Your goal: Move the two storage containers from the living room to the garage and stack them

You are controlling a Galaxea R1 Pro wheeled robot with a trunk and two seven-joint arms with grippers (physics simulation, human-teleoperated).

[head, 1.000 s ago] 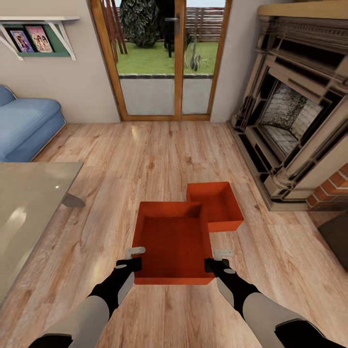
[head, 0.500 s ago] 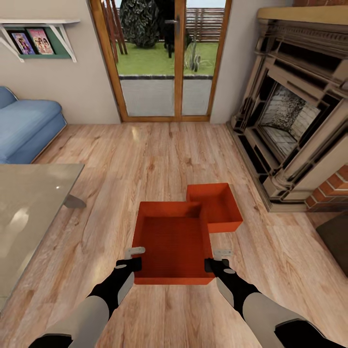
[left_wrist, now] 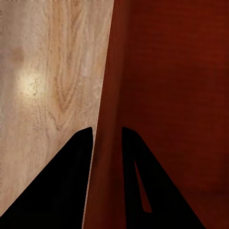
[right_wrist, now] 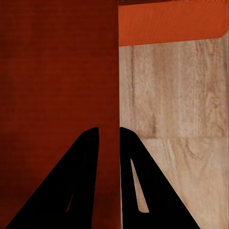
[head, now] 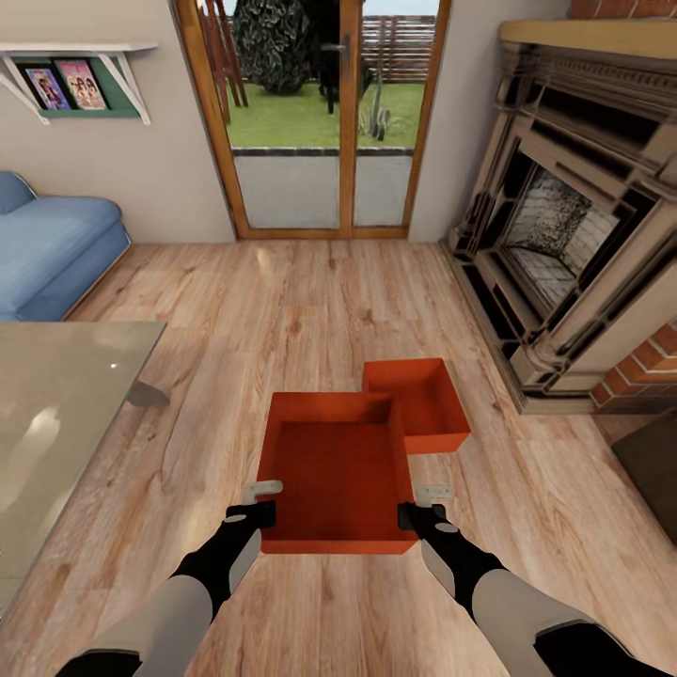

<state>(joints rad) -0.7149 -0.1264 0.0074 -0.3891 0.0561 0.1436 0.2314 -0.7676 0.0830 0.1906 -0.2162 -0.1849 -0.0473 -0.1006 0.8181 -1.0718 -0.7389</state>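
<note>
Two orange-red storage containers are in the living room, one on the wood-plank floor (head: pixel 282 310) and one held up above it. The nearer container (head: pixel 337 470) is gripped on both side walls. My left gripper (head: pixel 263 503) is shut on its left wall (left_wrist: pixel 109 95), with one finger on each side. My right gripper (head: pixel 418 503) is shut on its right wall (right_wrist: pixel 117 71) in the same way. The second container (head: pixel 418 400) sits on the planks just behind and to the right, partly hidden by the held one's far right corner. Its side (right_wrist: pixel 171 24) also appears in the right wrist view.
A glass-topped table (head: pixel 56 395) stands close on the left, with a blue sofa (head: pixel 47 244) beyond it. An ornate stone fireplace (head: pixel 574 216) lines the right side. Wood-framed glass doors (head: pixel 320 122) are straight ahead. A dark mat (head: pixel 653 470) lies at the right edge.
The whole picture has shifted slightly downward, so the camera moved. Both grippers and the held container keep their place in the view.
</note>
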